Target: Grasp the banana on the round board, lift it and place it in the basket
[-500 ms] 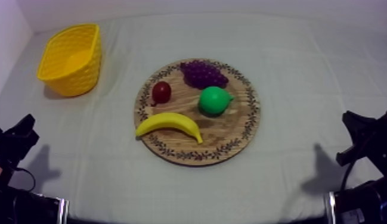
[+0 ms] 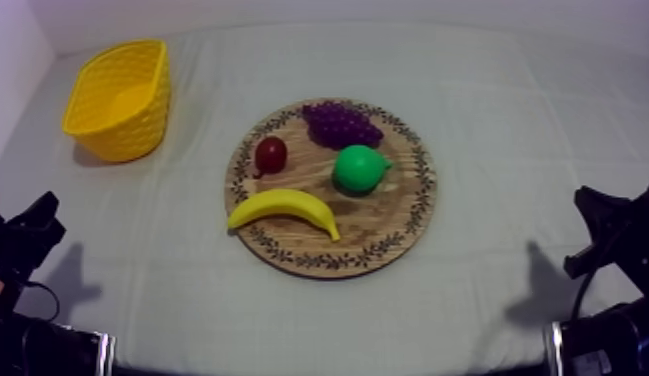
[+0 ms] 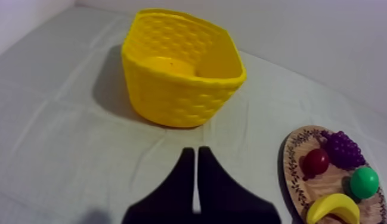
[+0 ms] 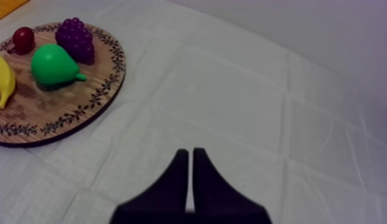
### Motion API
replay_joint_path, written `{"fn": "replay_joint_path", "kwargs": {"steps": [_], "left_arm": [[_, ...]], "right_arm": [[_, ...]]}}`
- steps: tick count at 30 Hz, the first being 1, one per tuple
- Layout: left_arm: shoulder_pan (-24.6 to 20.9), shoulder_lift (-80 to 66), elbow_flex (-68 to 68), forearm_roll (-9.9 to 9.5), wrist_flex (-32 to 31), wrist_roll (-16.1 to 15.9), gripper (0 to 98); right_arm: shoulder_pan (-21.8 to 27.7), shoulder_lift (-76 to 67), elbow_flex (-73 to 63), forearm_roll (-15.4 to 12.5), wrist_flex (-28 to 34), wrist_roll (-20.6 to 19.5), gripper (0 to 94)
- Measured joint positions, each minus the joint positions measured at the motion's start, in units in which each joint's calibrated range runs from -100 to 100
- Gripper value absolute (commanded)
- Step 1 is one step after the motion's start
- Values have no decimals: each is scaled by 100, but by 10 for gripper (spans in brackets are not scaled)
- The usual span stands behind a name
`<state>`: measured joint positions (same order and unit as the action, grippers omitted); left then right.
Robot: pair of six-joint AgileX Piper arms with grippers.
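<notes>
A yellow banana (image 2: 283, 210) lies on the front left of the round wooden board (image 2: 408, 215) in the middle of the table. The yellow basket (image 2: 120, 98) stands at the back left, with nothing inside. My left gripper (image 2: 43, 212) hangs raised at the left edge, and its fingers (image 3: 195, 156) lie together as a wedge over bare cloth short of the basket (image 3: 180, 65). My right gripper (image 2: 585, 198) hangs raised at the right edge, shut (image 4: 190, 156) over cloth, well to the right of the board (image 4: 106, 89) and the banana (image 4: 5, 80).
On the board also sit a green pear (image 2: 360, 168), a bunch of purple grapes (image 2: 340, 123) and a small red fruit (image 2: 271, 155). A pale wall runs along the back and left of the table. Open cloth lies between board and basket.
</notes>
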<state>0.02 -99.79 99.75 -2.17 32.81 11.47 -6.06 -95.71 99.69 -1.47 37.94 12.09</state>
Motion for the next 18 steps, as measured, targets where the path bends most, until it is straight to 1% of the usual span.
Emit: {"fn": "replay_joint_path", "kwargs": {"steps": [11,15,18], "left_arm": [[13,0,0,0,0,0,2],[-76,10,-9,0,33,71,6],[-20,111,-9,0,-58,10,8]], "right_arm": [[0,0,0,0,0,-4,5],[0,0,0,0,0,-3,5],[0,0,0,0,0,-3,5]]}}
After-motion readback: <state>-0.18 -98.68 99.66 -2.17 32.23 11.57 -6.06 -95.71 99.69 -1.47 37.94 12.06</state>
